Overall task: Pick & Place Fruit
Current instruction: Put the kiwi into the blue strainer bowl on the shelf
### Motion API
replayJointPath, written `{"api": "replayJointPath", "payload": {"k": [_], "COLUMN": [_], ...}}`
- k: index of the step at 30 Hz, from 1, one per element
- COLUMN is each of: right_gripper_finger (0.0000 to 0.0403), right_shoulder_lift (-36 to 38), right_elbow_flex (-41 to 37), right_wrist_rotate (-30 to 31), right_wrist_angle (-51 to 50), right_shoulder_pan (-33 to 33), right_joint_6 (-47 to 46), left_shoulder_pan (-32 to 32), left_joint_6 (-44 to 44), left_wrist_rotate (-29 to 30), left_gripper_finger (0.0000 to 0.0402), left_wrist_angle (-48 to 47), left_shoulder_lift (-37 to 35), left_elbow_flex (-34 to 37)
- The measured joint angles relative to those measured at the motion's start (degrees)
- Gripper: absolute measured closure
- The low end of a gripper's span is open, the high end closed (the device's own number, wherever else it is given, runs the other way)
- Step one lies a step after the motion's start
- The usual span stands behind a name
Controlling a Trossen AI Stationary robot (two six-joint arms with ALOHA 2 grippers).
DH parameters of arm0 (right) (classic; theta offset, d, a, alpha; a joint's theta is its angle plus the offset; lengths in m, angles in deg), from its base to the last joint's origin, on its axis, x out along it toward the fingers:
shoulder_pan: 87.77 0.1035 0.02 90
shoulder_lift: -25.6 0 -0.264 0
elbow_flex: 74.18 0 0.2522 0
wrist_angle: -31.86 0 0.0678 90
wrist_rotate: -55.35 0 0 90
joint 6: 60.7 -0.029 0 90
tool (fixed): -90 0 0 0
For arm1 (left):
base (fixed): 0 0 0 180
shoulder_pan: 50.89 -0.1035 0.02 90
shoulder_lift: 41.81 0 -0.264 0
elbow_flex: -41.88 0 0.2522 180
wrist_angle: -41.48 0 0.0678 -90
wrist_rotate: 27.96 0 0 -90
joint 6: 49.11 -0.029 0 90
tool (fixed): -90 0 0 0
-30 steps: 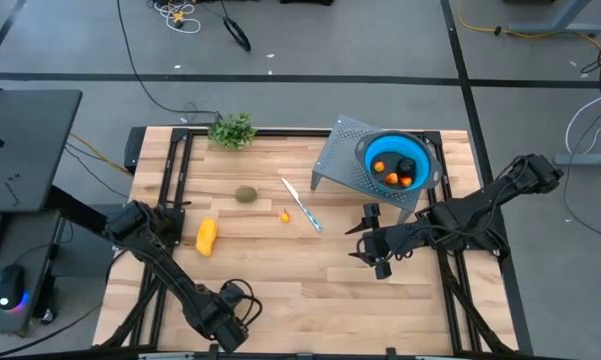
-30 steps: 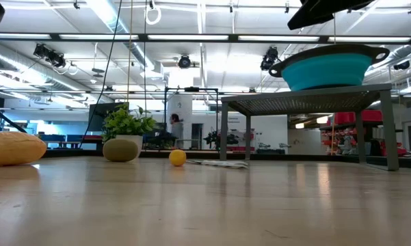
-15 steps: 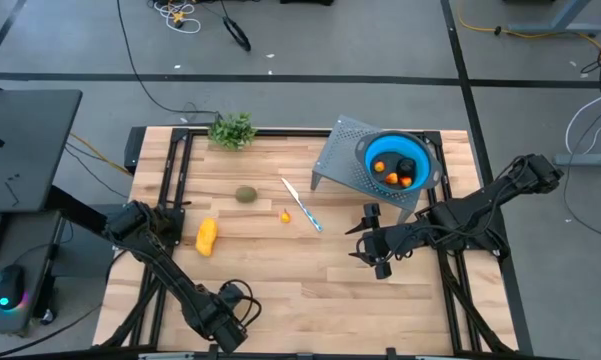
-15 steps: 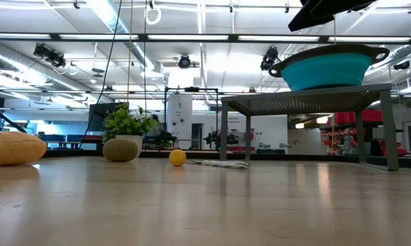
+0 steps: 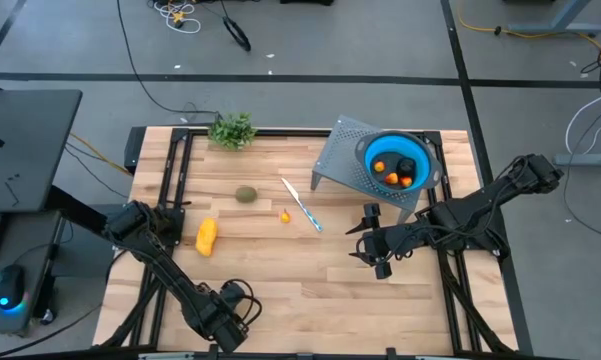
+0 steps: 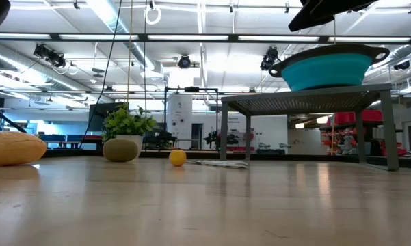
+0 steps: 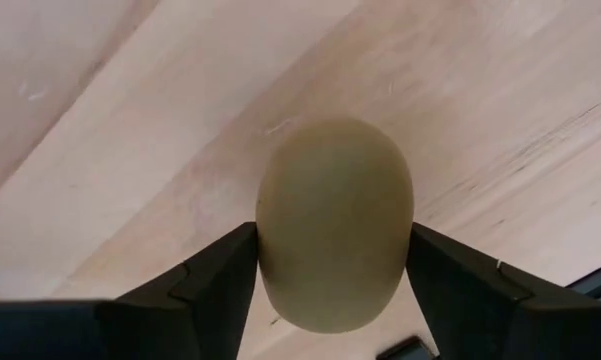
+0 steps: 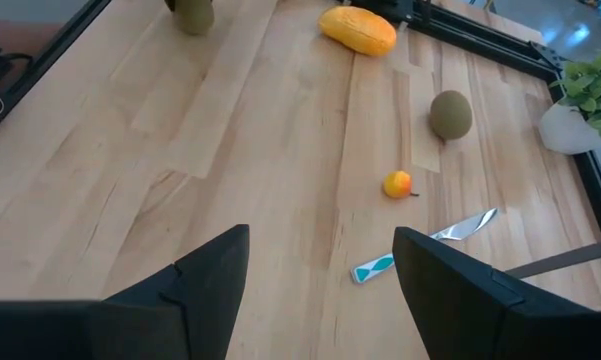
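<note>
My left gripper (image 5: 225,305) hangs near the table's near edge, shut on an olive-brown oval fruit (image 7: 335,225); in the high view the gripper hides that fruit. My right gripper (image 5: 375,245) hovers open right of centre, in front of the stand. On the wood lie the yellow oblong fruit (image 5: 207,237), a second olive-brown oval (image 5: 246,194) and a tiny orange fruit (image 5: 285,215). A dark round fruit and orange ones sit in the blue bowl (image 5: 400,162). The low view shows the yellow fruit (image 6: 14,148), the oval (image 6: 121,149) and the orange one (image 6: 178,157). My left gripper pinches the olive-brown oval between its two fingers, one finger (image 7: 215,285) on each long side of the fruit (image 7: 280,240). The fingers point down at the table, whose boards show beyond the fruit. Whether the fruit is clear of the wood, I cannot tell.
The blue bowl stands on a grey perforated stand (image 5: 338,155) at the far right. A blue-handled knife (image 5: 302,205) lies slantwise beside the tiny orange fruit. A leafy green sprig (image 5: 232,130) sits at the far edge. Bare wood spreads between the two grippers.
</note>
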Motion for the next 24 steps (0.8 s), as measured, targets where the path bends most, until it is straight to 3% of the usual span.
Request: {"api": "replayJointPath", "payload": {"k": [7, 13, 18, 24], "right_gripper_finger": [0.0145, 0.0145, 0.0145, 0.0145], "right_shoulder_lift": [0.00, 0.00, 0.00, -0.02], "right_elbow_flex": [0.00, 0.00, 0.00, 0.00], "right_wrist_rotate": [-0.07, -0.07, -0.04, -3.33], "right_wrist_angle": [-0.16, -0.17, -0.12, 1.78], "right_shoulder_pan": [0.00, 0.00, 0.00, 0.00], "right_joint_6": [0.00, 0.00, 0.01, 1.28], "left_shoulder_pan": [0.00, -0.21, -2.21, -6.32], "left_joint_6": [0.20, -0.08, -5.89, -18.65], "left_wrist_rotate": [0.57, 4.46, 5.21, 19.29], "left_gripper_finger": [0.0148, 0.0152, 0.0169, 0.0166], "left_wrist_angle": [0.01, -0.04, -0.29, -0.03], "left_shoulder_lift": [0.00, 0.00, -0.54, -3.30], "left_elbow_flex": [0.00, 0.00, -1.84, -6.85]}}
